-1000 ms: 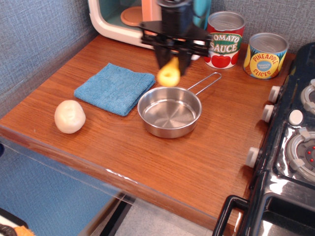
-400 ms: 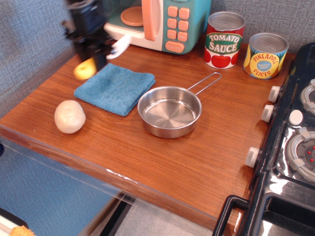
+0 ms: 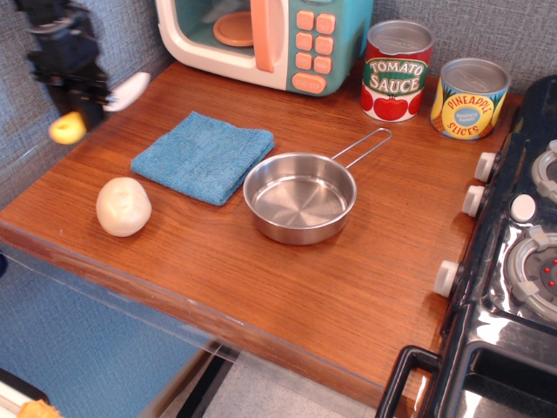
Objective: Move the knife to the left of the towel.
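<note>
The blue folded towel (image 3: 204, 156) lies flat on the wooden counter, left of the steel pan. My black gripper (image 3: 80, 97) is at the far left, above the counter's left edge and well left of the towel. It is shut on the toy knife (image 3: 96, 106), held in the air. The white blade sticks out to the upper right and the yellow handle end (image 3: 67, 130) points down left. The knife's middle is hidden by the fingers.
A steel pan (image 3: 300, 198) with a wire handle sits right of the towel. A pale round object (image 3: 123, 206) lies near the front left edge. A toy microwave (image 3: 261, 39) and two cans (image 3: 398, 70) stand at the back. A stove (image 3: 522, 261) is at the right.
My gripper has carried the knife from above the pan's rim leftward across the towel to beyond the towel's left side, still holding it in the air.
</note>
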